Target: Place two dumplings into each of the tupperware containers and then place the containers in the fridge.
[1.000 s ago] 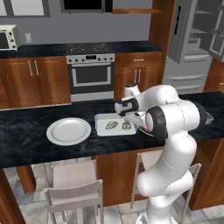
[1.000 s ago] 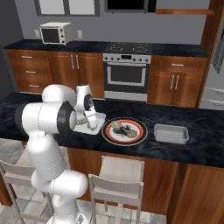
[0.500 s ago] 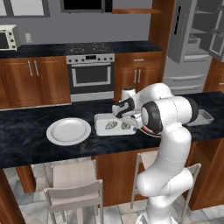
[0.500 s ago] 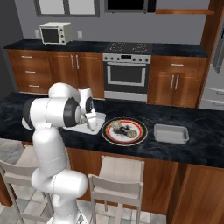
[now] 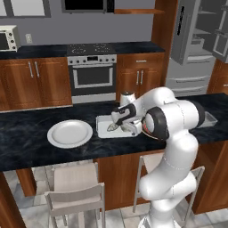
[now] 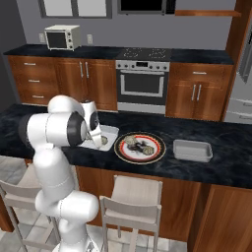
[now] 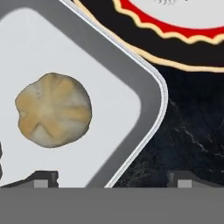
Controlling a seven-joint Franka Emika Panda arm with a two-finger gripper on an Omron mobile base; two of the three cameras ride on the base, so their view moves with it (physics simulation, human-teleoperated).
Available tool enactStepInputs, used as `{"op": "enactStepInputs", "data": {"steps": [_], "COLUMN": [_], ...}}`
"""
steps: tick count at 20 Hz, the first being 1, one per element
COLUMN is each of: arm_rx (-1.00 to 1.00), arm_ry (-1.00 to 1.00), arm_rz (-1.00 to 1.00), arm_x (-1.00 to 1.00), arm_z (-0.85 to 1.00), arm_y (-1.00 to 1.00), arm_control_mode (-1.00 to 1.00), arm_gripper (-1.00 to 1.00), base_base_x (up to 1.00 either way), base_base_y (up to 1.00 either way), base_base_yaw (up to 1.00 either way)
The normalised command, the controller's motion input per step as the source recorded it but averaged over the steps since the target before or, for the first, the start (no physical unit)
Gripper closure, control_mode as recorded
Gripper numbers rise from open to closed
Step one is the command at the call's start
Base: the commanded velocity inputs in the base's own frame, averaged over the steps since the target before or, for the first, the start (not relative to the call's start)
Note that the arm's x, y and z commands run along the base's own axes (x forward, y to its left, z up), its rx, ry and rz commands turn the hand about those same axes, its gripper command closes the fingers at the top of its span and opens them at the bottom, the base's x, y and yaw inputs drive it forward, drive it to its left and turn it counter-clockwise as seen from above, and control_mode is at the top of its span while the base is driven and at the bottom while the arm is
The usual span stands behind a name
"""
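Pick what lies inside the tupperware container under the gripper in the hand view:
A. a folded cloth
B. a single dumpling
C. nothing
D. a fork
B: the hand view shows one dumpling lying on the floor of the tupperware container, with the open gripper above its corner.

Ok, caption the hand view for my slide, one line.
Open gripper above a dumpling lying in a tupperware container, beside the red-rimmed plate.
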Motion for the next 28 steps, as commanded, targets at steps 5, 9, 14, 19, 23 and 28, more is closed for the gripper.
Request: {"op": "enactStepInputs", "data": {"steps": [5, 9, 14, 19, 23, 28], "arm_rx": [0.01, 0.02, 0.0, 0.0, 0.04, 0.15], "arm_ry": [-0.02, -0.05, 0.0, 0.0, -0.02, -0.25], "arm_rz": [-0.18, -0.13, -0.07, -0.01, -0.06, -0.19], "arm_x": [0.04, 0.22, 0.2, 0.28, 0.05, -0.15], "arm_z": [-0.1, -0.21, -0.59, -0.64, -0.43, 0.06], "arm_y": [0.05, 0.11, 0.14, 0.03, 0.01, 0.01], "arm_control_mode": [-1.0, -1.0, -1.0, -1.0, -1.0, -1.0], "arm_gripper": [-1.0, -1.0, -1.0, 1.0, 1.0, 1.0], "base_base_x": [0.0, 0.0, 0.0, 0.0, 0.0, 0.0], "base_base_y": [0.0, 0.0, 0.0, 0.0, 0.0, 0.0], "base_base_yaw": [0.0, 0.0, 0.0, 0.0, 0.0, 0.0]}}
